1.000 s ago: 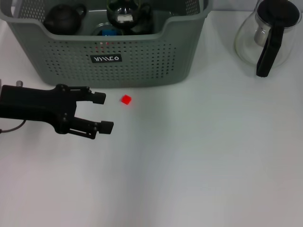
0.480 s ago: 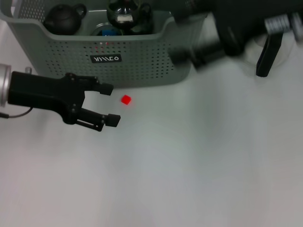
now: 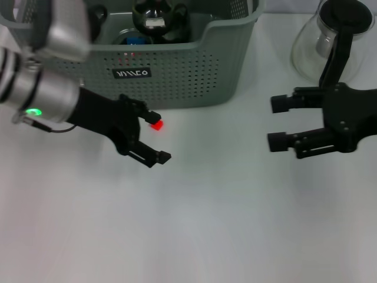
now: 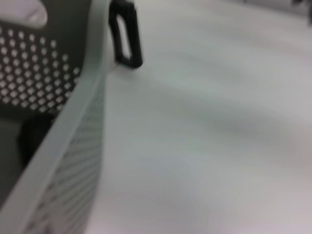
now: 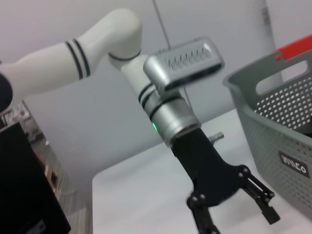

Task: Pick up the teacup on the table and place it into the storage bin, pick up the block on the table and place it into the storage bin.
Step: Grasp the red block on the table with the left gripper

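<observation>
Two grippers in the head view, both w/ jaws spread wide and nothing held. Left gripper point(image 3: 154, 134) sits left of centre, reaching in from the upper left edge on a silver-and-black wrist w/ a green light. Its upper finger tip is right at the small red block point(image 3: 157, 125), just overlapping it from this angle. Lower finger is well below the block in the image, tip down on or just above the white table point(image 3: 206, 224); can't tell which.

Block lies on the table just in front of the storage bin point(image 3: 177, 71), below & slightly right of the bin's black label w/ white lettering. Bin fills the upper left-to-centre of the frame. Inside it: a dark teapot point(image 3: 94, 15) partly hidden by the left arm, a dark glass pot point(image 3: 154, 16) at top centre, and something blue point(image 3: 136, 41) near the scooped front rim.

Right gripper point(image 3: 274, 122) is at the right edge, mid-height, fingers pointing toward frame centre, well apart from the block & bin. Behind it, upper right corner: a clear glass pitcher point(image 3: 306, 53) w/ a black handle.

Right wrist view shows the left arm point(image 5: 97, 63) (white shell, black bands) and the open left gripper point(image 5: 239, 207) beside the bin wall point(image 5: 287, 141).

Left wrist view: the bin's rim & inside, the pitcher's black handle, & table, all blurry.
</observation>
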Robot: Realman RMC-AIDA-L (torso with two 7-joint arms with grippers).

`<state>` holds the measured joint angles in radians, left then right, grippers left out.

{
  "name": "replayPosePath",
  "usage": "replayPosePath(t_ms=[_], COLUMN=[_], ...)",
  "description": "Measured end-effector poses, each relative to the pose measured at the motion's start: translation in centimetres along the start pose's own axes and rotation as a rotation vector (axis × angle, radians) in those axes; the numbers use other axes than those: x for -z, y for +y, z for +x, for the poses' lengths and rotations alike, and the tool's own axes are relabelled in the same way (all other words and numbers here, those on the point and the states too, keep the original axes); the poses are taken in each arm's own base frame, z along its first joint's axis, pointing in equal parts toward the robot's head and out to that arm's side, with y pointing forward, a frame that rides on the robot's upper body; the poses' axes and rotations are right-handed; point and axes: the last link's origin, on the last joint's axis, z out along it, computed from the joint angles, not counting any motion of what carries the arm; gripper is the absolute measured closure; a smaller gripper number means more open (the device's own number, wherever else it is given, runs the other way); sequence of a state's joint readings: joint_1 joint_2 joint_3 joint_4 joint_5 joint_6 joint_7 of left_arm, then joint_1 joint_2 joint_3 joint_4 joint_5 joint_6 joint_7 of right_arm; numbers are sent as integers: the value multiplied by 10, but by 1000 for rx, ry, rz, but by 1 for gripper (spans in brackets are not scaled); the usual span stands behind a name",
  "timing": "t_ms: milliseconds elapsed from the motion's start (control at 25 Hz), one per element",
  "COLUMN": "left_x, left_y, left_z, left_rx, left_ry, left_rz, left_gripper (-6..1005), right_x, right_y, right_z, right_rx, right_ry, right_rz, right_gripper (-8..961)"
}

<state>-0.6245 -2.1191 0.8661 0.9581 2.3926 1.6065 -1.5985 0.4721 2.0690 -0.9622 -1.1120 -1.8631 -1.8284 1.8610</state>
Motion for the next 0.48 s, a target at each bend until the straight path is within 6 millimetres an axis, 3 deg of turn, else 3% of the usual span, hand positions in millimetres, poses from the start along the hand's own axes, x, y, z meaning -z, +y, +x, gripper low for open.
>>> replayPosePath(t_ms=[480], left_x=[-19], left_y=[-10], left_z=[4], left_rx=[29], left_ry=[-108], left_rz=[124], left_gripper=[48], right_x=[7], right_y=[-3], right_z=[4], right_rx=[-38], right_ry=[-39], right_rz=[9], right_gripper=[29])
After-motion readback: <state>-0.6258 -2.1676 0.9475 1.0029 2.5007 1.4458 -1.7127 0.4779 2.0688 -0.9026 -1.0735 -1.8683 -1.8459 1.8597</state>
